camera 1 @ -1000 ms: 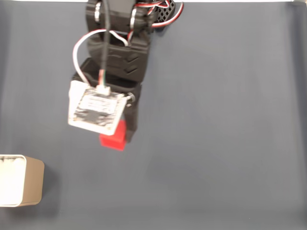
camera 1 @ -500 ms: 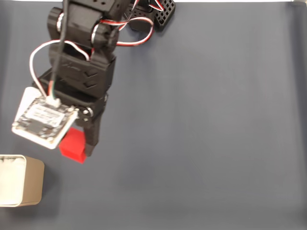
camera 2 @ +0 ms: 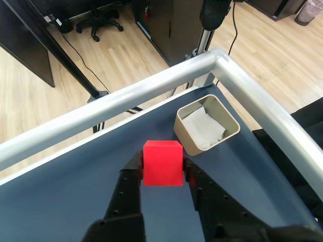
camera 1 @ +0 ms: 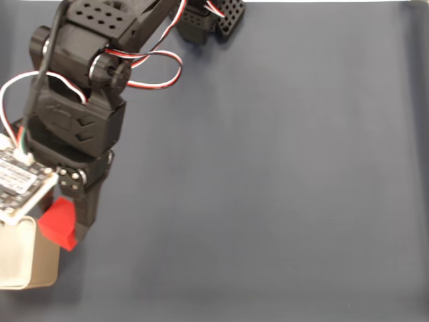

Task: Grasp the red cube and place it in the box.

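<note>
Looking from the gripper's own camera, the grasp is done: the gripper [camera 2: 162,165] has its fingers clamped on the red cube [camera 2: 162,162], carried clear of the dark mat [camera 1: 281,174]. In the fixed view the cube sits just beside the box [camera 1: 23,258], not yet over its opening; centring and releasing remain

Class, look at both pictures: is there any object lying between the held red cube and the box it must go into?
Nothing visible does. The gripper holds the red cube above the dark blue mat, and the box sits just ahead, its opening uncovered.
</note>
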`<act>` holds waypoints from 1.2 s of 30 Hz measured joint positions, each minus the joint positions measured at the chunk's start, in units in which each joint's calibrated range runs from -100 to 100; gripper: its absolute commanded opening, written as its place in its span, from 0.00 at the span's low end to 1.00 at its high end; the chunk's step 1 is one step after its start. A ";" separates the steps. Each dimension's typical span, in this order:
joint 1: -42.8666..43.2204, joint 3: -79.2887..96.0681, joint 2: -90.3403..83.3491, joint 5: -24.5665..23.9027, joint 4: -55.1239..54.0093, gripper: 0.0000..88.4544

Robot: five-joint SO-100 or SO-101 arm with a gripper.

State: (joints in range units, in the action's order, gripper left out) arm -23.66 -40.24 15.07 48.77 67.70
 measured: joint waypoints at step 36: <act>-7.20 -37.88 30.48 0.39 -0.24 0.00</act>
State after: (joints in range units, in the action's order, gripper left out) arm -30.86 -78.12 45.55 49.16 67.46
